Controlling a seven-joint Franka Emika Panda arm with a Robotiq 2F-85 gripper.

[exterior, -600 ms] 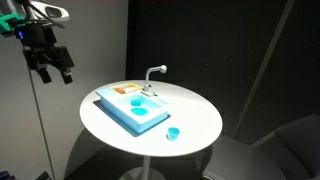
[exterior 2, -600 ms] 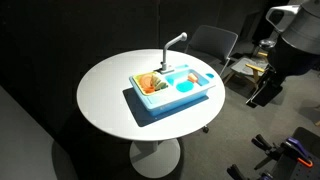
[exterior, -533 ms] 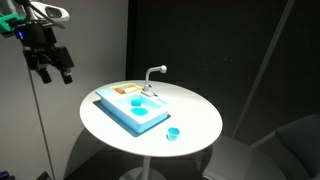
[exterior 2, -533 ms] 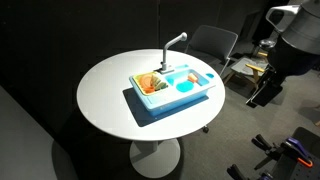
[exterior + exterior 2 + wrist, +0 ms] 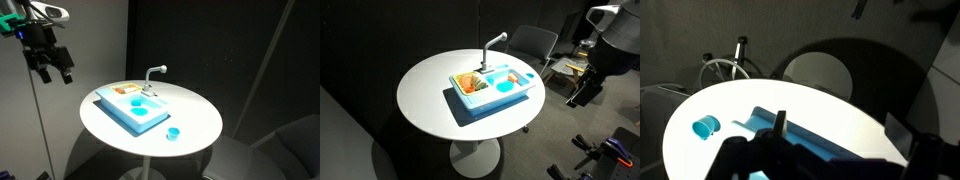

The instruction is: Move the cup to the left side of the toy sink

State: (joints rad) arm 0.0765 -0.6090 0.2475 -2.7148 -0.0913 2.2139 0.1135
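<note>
The tiny round cup [image 5: 173, 133], glossy bright blue plastic, sits at lower centre on the smooth white round bench [image 5: 200, 115], just beside the toy sink [image 5: 130, 110] (a flat light-blue rectangle with a curved white faucet [image 5: 151, 74]). At upper left the dark claw [image 5: 56, 72] hangs released, well apart.

Round white table [image 5: 200, 118], toy sink [image 5: 125, 112] flat on it; cup [image 5: 172, 133] near sink's corner

The arm [image 5: 45, 12] holds its pincer [image 5: 56, 75] aloft, dark fingers [image 5: 67, 74] pointing downward and spread apart, nothing gripped between them; in the wrist view they appear blurred.
</note>
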